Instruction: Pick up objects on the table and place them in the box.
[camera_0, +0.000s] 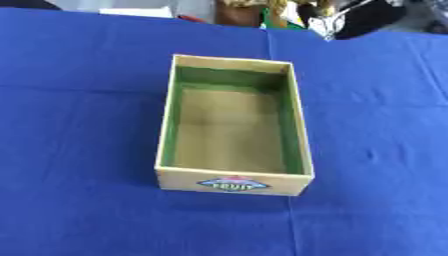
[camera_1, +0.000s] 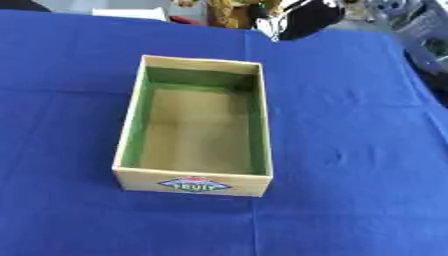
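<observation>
An open cardboard box (camera_0: 303, 130) stands in the middle of the blue tablecloth (camera_0: 79, 125), its long side running away from me. Its inner walls are green, its floor is plain brown, and nothing lies inside. A small label with a logo (camera_0: 233, 184) marks the near end wall. No loose object shows on the cloth. One of my hands appears at the top edge of both views.
Past the table's far edge lies a jumble of things: a white flat item (camera_0: 136, 11) and brown and yellow shapes (camera_0: 249, 12). A fold line runs down the cloth at the right of the box.
</observation>
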